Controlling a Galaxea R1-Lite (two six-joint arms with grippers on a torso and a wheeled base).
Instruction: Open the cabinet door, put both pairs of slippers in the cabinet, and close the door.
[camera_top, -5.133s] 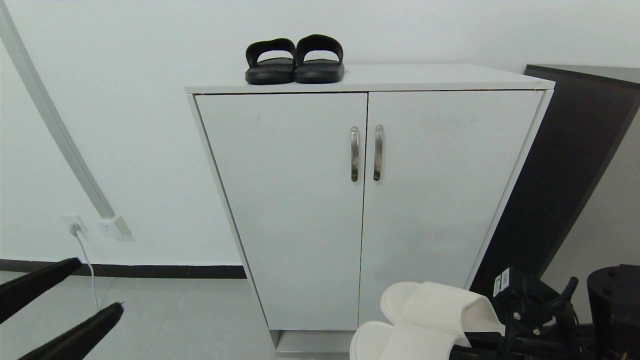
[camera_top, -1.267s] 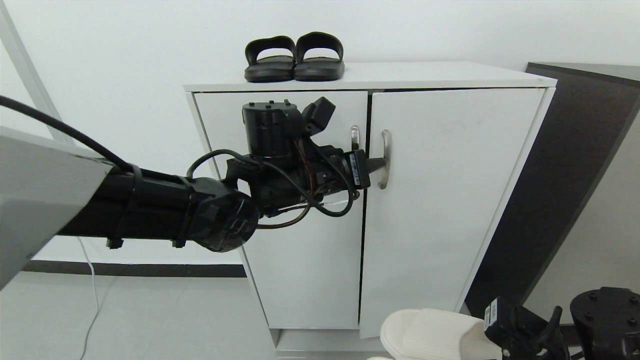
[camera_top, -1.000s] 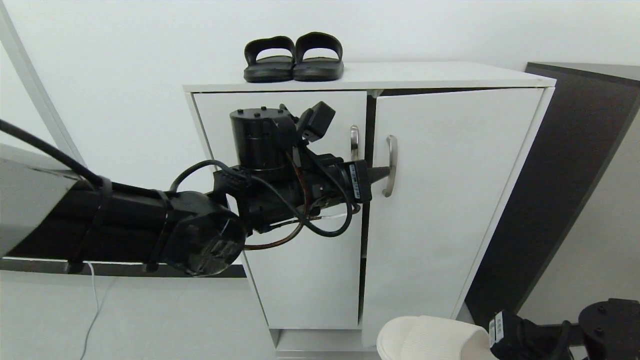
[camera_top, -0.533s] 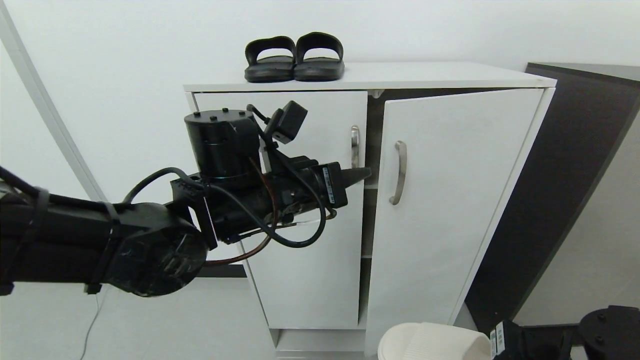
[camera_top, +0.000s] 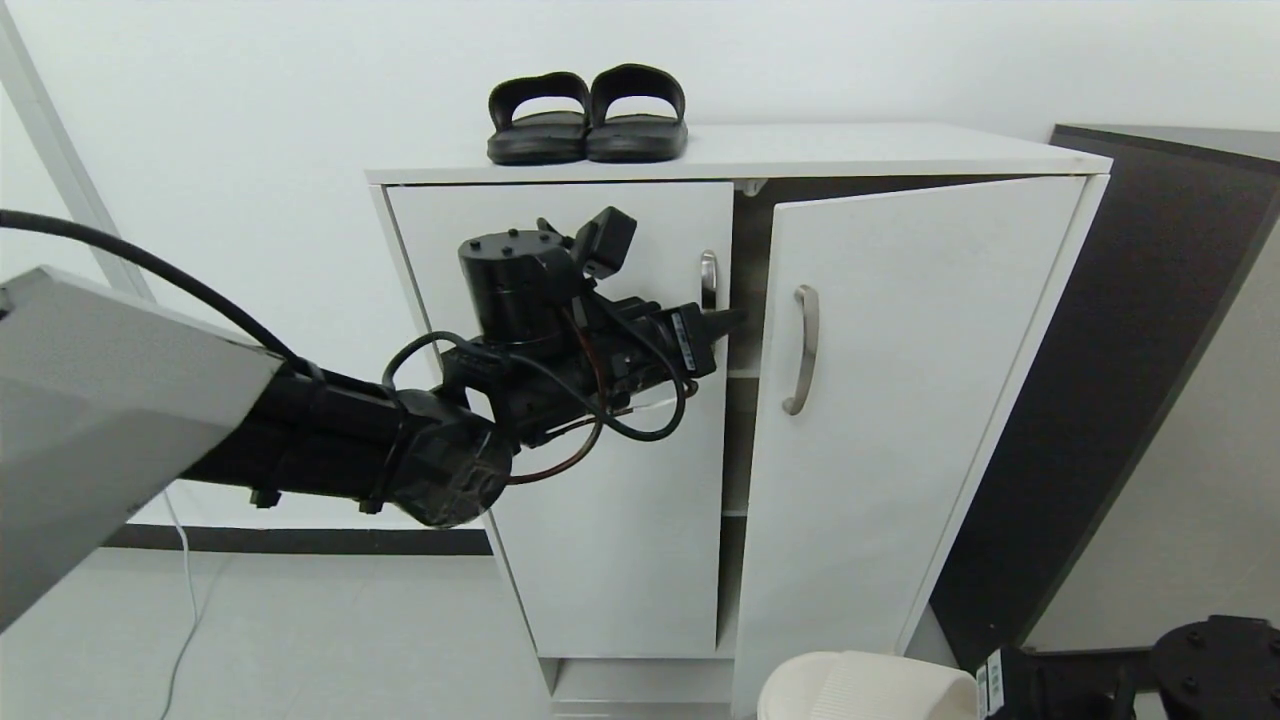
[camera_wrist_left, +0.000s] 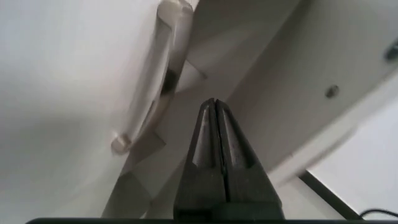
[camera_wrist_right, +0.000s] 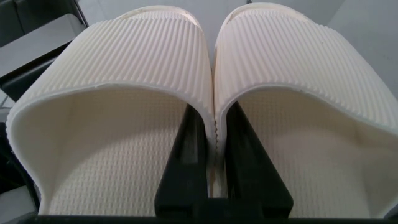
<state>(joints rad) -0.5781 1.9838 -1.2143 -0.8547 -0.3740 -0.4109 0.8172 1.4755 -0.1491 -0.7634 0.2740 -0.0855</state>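
The white cabinet has its right door swung partly open, leaving a dark gap beside the closed left door. My left gripper is shut and empty, its tip at the gap just below the left door's handle and clear of the right handle. In the left wrist view the shut gripper points into the gap past that handle. A black pair of slippers sits on the cabinet top. My right gripper is shut on the white slippers, held low by the cabinet's foot.
A dark panel stands close against the cabinet's right side. A grey cable hangs down the wall at the left, over open grey floor.
My left gripper pulled the right door open by its handle, let go and drew back, then moved forward to the gap. The white slippers sank lower in view.
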